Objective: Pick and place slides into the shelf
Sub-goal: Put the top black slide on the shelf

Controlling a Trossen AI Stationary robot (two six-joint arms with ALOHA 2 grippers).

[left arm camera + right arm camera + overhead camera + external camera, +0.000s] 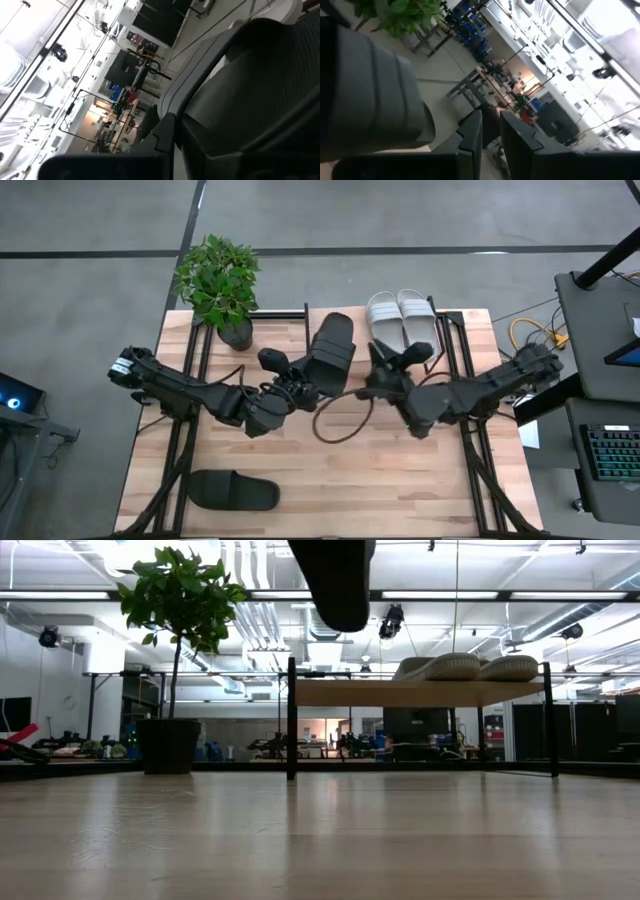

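Left end effector: I see it clamped on the black slide, raised by the shelf
Right end effector: barely parted, empty
Risk: I might clip the white slides

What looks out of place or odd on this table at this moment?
One black slide lies alone near the table's front left, far from the shelf where the two white slides sit side by side. The other black slide hangs in the air, held by the left hand, steeply tilted.
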